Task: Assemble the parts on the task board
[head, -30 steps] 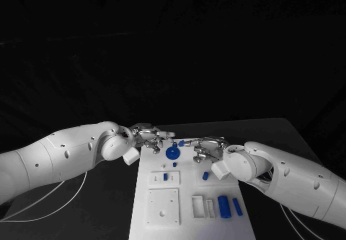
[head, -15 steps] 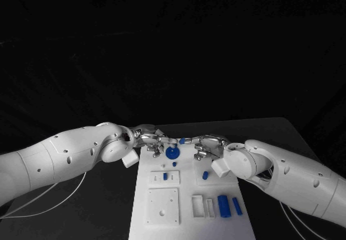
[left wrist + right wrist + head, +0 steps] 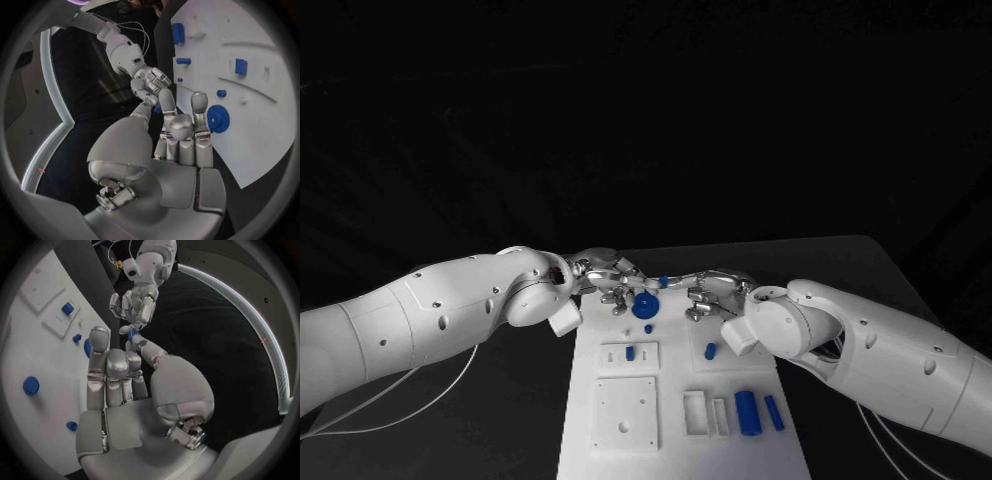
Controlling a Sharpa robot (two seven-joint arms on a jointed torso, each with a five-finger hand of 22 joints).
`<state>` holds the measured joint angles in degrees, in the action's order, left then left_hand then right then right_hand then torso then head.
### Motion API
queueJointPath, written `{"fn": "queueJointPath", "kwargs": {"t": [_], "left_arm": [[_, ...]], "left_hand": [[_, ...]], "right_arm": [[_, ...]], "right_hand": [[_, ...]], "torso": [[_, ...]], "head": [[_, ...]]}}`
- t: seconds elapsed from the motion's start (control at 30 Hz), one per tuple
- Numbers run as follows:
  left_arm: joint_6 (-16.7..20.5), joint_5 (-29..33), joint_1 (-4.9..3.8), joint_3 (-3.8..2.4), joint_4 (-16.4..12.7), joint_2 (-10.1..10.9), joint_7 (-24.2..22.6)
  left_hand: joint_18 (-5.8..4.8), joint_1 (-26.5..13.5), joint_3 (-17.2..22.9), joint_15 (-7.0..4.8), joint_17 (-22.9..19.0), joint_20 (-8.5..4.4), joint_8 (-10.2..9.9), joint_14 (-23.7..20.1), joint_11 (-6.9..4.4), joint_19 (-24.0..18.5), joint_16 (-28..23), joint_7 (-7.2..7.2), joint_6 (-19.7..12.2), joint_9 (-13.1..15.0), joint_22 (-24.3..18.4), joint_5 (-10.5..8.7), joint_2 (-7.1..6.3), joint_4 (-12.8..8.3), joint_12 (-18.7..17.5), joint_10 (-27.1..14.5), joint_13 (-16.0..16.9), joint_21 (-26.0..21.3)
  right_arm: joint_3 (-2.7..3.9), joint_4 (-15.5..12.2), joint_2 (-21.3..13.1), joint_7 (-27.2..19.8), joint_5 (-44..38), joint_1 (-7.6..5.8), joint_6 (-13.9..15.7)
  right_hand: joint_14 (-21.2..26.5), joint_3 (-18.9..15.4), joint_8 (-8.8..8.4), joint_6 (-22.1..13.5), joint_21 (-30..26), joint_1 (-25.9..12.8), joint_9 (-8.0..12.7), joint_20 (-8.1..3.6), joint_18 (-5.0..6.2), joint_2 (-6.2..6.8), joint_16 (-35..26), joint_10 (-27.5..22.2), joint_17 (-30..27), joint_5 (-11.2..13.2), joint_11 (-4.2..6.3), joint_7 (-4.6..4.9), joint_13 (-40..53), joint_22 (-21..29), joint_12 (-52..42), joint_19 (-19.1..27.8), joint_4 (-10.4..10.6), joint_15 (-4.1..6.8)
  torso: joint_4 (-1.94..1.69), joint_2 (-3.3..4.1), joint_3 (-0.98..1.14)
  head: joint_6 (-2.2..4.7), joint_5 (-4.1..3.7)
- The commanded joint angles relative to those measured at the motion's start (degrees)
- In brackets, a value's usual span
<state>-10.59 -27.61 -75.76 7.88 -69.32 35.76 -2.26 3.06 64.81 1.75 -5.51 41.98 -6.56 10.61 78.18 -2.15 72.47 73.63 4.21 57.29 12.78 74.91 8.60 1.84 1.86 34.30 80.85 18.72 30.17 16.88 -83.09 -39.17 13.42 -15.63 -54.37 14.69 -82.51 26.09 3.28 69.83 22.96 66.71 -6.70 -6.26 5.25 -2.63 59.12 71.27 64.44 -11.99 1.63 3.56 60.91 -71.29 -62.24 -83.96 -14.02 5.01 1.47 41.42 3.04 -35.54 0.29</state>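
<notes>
Now, reading from your left:
Left hand (image 3: 606, 278): fingers curled, tips meeting the right hand's over the board's far end; touches a small blue part (image 3: 664, 283).
Blue part: pinched between both hands' fingertips.
Right hand (image 3: 713, 295): thumb and finger clamped on that part.
Task board (image 3: 661, 440): near end uncovered; dark worktop (image 3: 877, 270) beside it.

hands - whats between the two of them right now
A small blue part, pinched where left hand and right hand meet above the task board; head view shows it.
</notes>
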Motion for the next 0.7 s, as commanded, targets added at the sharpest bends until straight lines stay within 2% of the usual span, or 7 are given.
{"fn": "queueJointPath", "kwargs": {"t": [0.03, 0.7], "left_arm": [[-0.6, 1.5, 0.02, -0.03, -0.2, -0.2, -2.2], [-1.5, 1.8, 0.02, -0.03, -0.1, -0.6, -2.1]], "left_hand": [[0.07, 0.3, -0.2, 0.08, 0.0, 0.04, -0.4, -0.3, 0.09, -0.3, 0.2, 0.05, -0.6, -0.1, 0.9, -0.29, 0.56, -0.2, 0.3, -0.4, 0.0, -0.1], [0.02, 3.3, 0.3, 0.09, -0.1, 0.06, -0.4, -0.4, 0.1, -0.4, 0.7, 0.08, -0.6, -0.9, 1.0, 0.69, 2.24, -2.1, 0.6, -0.6, 0.0, 0.0]], "right_arm": [[0.03, 0.1, 0.1, -0.2, -0.3, 0.03, -1.2], [0.03, 0.2, 0.3, -0.2, -0.3, 0.03, -1.2]], "right_hand": [[-0.1, -0.1, 0.4, 0.6, -0.3, -0.4, -0.1, -0.27, -0.63, 0.05, -0.3, 0.2, 0.1, -0.1, 0.39, -0.31, 0.0, 0.0, 0.2, -2.2, -0.3, 0.3], [-0.1, 0.0, 0.4, 0.7, -0.3, -0.5, -0.1, -0.28, -0.64, 0.05, -0.4, 0.2, 0.1, -0.2, 0.4, -0.32, 0.2, -0.1, 0.2, -2.2, -0.3, 0.31]], "torso": [[0.02, 0.0, 0.0], [0.0, 0.01, 0.03]], "head": [[-0.02, 0.06], [-0.01, -0.06]]}}
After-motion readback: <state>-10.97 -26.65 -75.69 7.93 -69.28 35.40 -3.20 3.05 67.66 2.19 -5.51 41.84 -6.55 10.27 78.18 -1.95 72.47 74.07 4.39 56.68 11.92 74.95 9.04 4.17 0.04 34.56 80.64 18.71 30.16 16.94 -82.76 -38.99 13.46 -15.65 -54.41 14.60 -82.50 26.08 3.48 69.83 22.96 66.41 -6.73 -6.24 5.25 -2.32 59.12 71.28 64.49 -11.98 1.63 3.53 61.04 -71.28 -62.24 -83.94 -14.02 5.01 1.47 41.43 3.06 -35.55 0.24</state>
